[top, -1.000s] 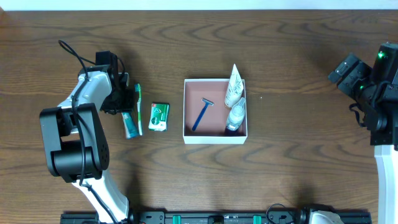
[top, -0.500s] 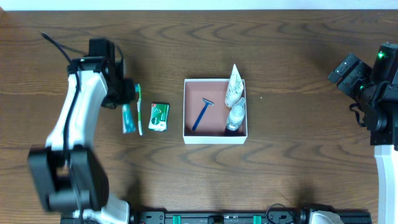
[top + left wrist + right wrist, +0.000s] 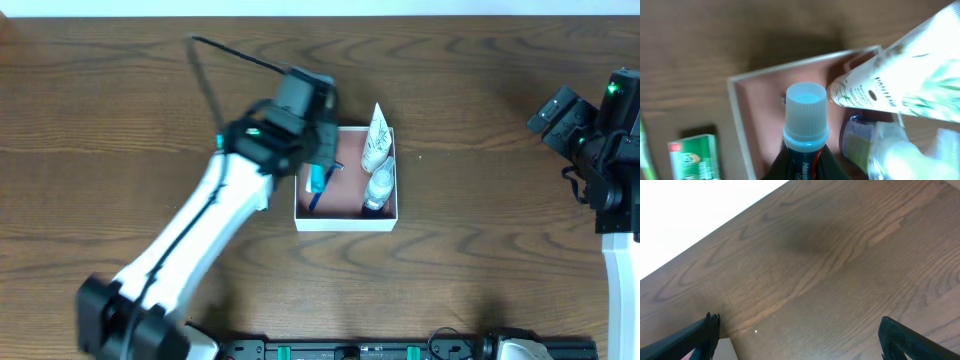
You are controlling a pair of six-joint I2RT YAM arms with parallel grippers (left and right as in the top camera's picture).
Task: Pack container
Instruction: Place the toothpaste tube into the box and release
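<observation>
The left pincer (image 3: 318, 168), a tube (image 3: 804, 120) in it, hangs over the container's (image 3: 345, 226) left half, seemingly above a razor (image 3: 312, 200). Right of it, inside, are a second tube (image 3: 376, 140) and a bottle (image 3: 378, 188). Left of it, on the worktop (image 3: 480, 90), lies a packet (image 3: 695, 157).

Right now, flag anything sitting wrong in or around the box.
The white tube stands cap-down in the container, its wide end sticking out above the rim. Nothing looks spilled. The left pincer holds a toothpaste tube above the container.
</observation>
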